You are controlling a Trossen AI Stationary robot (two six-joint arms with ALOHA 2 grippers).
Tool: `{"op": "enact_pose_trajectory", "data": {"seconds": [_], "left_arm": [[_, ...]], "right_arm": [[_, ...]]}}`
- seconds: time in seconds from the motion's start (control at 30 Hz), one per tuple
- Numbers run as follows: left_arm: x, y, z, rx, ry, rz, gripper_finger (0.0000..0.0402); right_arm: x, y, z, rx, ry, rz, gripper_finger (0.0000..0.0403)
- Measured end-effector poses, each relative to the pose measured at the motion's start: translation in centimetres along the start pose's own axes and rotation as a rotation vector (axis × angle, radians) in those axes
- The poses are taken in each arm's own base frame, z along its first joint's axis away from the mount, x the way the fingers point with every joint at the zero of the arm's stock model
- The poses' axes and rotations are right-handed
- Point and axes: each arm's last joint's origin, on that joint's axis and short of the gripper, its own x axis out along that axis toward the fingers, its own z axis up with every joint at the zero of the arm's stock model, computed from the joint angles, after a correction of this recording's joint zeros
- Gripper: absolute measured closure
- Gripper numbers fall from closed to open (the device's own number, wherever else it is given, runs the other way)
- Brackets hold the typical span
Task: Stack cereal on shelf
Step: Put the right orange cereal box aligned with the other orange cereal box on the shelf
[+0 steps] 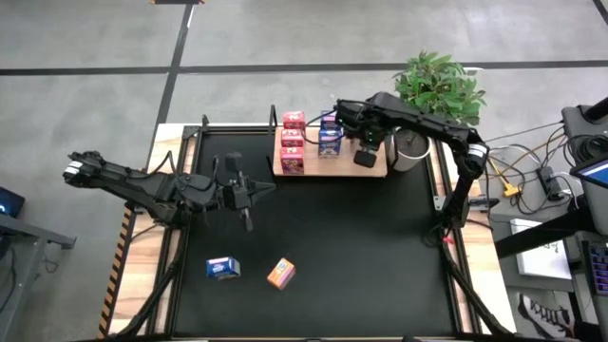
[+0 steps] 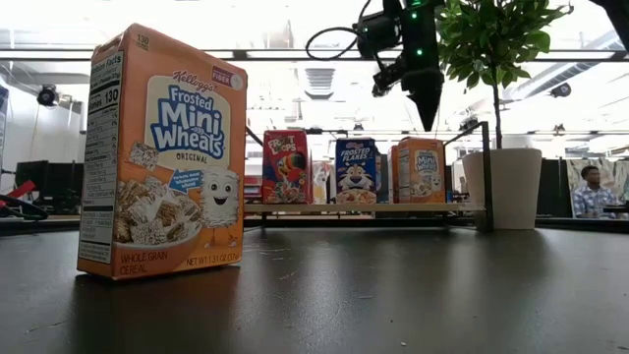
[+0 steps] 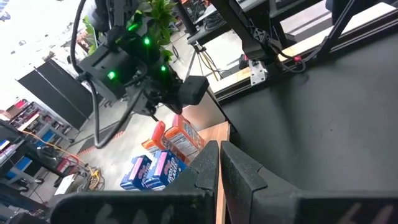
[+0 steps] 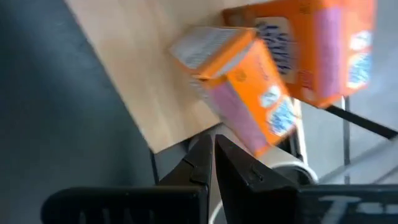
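The shelf [image 1: 328, 169] is a light-wood board at the table's far edge. On it stand red [image 2: 285, 167], blue [image 2: 356, 170] and orange [image 2: 420, 170] cereal boxes in rows. My right gripper [image 2: 428, 110] hangs shut above the board's right end, pointing down, over two orange boxes [image 4: 249, 93] and touching none. My left gripper [image 1: 264, 188] is shut and holds nothing above the table's left middle. A loose blue box [image 1: 223, 268] and a loose orange box [image 1: 280, 274] rest on the black tabletop near the front edge; the orange one [image 2: 162, 157] stands upright.
A potted plant in a white pot [image 1: 408, 147] stands just right of the shelf, close to my right arm. Cables and equipment lie beyond the table's right edge. A person [image 2: 590, 192] sits in the room behind. Bare black tabletop [image 1: 361, 247] spreads across the middle and right.
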Motion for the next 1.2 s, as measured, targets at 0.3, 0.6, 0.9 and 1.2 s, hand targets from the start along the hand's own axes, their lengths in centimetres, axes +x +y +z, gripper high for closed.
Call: {"op": "enact_pose_trajectory", "data": {"seconds": [0.3, 0.6, 0.9, 1.2], "left_arm": [[0.0, 0.0, 0.0, 0.0, 0.0, 0.0, 0.0402], [0.0, 0.0, 0.0, 0.0, 0.0, -0.001, 0.0402], [0.0, 0.0, 0.0, 0.001, 0.0, -0.001, 0.0402], [0.0, 0.0, 0.0, 0.001, 0.0, -0.002, 0.0402]], "right_arm": [[0.4, 0.0, 0.9, -0.015, -0.084, 0.009, 0.0392], [0.3, -0.4, 1.5, 0.021, -0.136, -0.103, 0.0392], [0.2, -0.1, 0.3, -0.03, -0.038, 0.019, 0.0392], [2.0, 0.5, 0.8, -0.065, -0.061, 0.056, 0.0392]]}}
